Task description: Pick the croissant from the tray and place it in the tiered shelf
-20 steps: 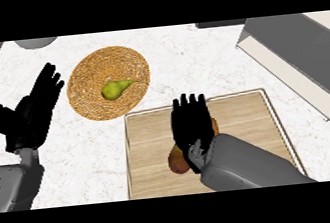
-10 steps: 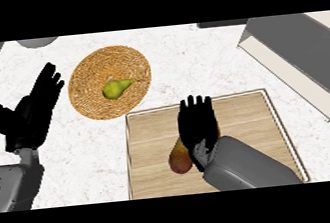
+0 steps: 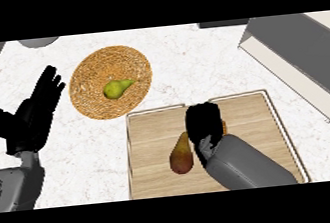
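A wooden tray [image 3: 148, 135] lies at the front middle of the counter. My right hand [image 3: 203, 125] is down on the tray's middle with its fingers curled over the croissant [image 3: 224, 127]. Only a small orange edge of the croissant shows at the hand's right side. The grey tiered shelf [image 3: 303, 55] stands at the back right, apart from the tray. My left hand [image 3: 32, 121] rests open at the left edge, fingers up, holding nothing.
A reddish-brown pear-shaped fruit [image 3: 181, 154] lies on the tray just left of my right hand. A woven round plate [image 3: 90, 75] with a green pear [image 3: 117, 88] sits behind the tray at the left. A grey bowl [image 3: 39, 41] stands at the back left.
My right hand slid a little to the right over the croissant, then its fingers curled down on it. The left hand has not moved.
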{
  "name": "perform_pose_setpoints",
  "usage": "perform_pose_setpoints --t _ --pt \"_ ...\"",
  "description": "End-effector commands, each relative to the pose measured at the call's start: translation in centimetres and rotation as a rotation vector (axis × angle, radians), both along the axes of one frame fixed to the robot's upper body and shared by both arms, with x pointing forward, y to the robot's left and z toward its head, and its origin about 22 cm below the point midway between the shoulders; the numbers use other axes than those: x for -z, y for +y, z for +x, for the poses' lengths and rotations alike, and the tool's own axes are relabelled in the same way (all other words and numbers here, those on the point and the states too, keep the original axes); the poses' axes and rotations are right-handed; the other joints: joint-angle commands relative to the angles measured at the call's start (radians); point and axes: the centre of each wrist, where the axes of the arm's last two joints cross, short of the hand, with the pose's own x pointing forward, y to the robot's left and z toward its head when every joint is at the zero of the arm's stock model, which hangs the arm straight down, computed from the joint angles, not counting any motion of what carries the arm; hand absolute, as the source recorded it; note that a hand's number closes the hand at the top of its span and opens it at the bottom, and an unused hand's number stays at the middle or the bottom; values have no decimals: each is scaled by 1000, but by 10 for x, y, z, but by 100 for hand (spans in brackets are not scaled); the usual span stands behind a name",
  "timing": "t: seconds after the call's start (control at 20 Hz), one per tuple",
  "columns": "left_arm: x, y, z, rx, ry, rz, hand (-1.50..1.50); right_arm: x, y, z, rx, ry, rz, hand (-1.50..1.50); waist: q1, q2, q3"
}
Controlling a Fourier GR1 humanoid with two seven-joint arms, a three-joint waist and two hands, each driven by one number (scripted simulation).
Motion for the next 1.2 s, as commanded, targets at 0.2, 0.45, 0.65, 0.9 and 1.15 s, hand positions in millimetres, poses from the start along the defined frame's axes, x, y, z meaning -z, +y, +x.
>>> perform_pose_setpoints --t 0.2,0.45,0.65,0.9,1.15 --pt "-1 17 -13 3 12 11 0 28 -2 -14 -62 -23 -99 150 4 4 1" --pt "4 -7 -11 2 -5 -3 0 13 7 -18 -105 -127 -47 150 1 3 1" --pt "5 16 0 -9 9 -7 0 16 6 -65 -263 -96 299 150 -18 3 1" --pt "5 4 0 -36 11 -11 0 -10 0 -104 -327 -155 568 150 -24 -1 1" --pt "-2 18 -2 -27 3 0 0 -50 -12 -125 -253 -310 897 150 -26 -3 2"
